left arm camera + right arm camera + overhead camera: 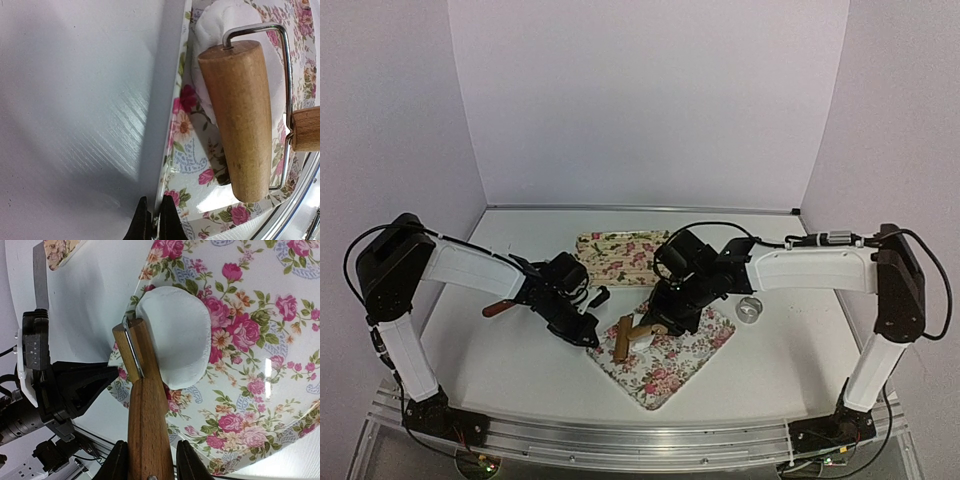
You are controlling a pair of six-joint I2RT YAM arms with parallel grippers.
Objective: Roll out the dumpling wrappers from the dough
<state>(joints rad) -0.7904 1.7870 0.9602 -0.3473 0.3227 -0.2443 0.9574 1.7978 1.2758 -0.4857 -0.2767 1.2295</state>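
Step in hand: flattening the dough on the flowered tray. The piece looks like a thick oval pad, so I judge it is not yet a thin wrapper.
Dough: a white pad in the upper middle of the right wrist view. It lies on the flowered tray close to the tray's rim, with its left side under the roller.
Pastry roller: a wooden barrel in a wire yoke. It rests across the dough in the right half of the left wrist view.
Right pincer: grasping the roller's wooden handle at the bottom centre of its own view.
Left pincer: clenched on the tray's rim at the bottom edge of its own view, apparently steadying the tray on the table.
Doing it well: keep the barrel level so both ends press evenly. Stroke from the pad's middle outward, away from the rim. Vary the direction of the strokes so the shape rounds out.
Risk: the dough sits near the rim, so a long stroke could push it over the edge or tip the tray.
Also present: a second flowered tray at upper centre of the top view, and a metal ring to the right.
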